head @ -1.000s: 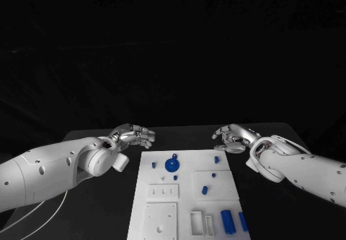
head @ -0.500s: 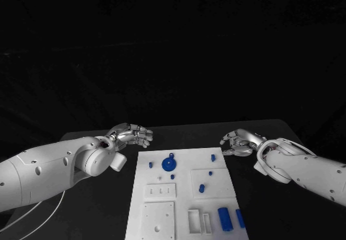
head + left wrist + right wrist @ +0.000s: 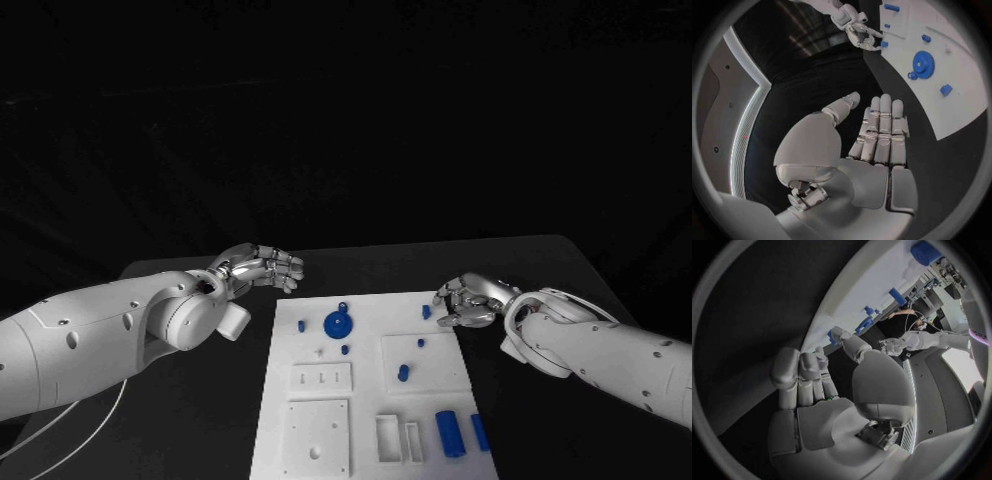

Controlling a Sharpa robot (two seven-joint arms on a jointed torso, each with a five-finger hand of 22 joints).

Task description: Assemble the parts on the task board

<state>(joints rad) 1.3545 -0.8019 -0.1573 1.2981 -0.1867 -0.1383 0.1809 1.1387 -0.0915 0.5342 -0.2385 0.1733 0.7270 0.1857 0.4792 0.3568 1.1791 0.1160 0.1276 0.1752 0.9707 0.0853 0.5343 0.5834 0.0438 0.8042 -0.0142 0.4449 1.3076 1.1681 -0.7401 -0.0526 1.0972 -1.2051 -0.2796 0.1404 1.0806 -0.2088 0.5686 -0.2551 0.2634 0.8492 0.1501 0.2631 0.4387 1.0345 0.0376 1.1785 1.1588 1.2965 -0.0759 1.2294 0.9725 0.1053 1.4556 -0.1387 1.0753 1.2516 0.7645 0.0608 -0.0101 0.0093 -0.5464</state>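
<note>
On the black surface in the head view, the white task board lies in the middle, running from the far centre toward the near edge. A blue gear sits at its far end, with a small blue peg beside it toward the left arm and another small blue part near the board's far right corner. Further small blue pieces lie toward the middle, and two longer blue cylinders lie at the near right end beside pale rectangular slots. The left hand hangs off the board's far left corner, fingers loosely curled and holding nothing, apart from the board. The right hand sits at the board's far right edge, fingers bent inward close to the small blue part there; whether it touches the part cannot be told from this view.

From the left wrist view, the left hand shows its fingers straight and side by side, thumb apart, nothing in the palm. The task board lies beyond, with the blue gear on it, and the right hand shows at its far edge with fingertips at a small blue part.

From the right wrist view, the right hand has its fingers partly bent and empty, hovering by the board's edge; blue parts lie along it.
</note>
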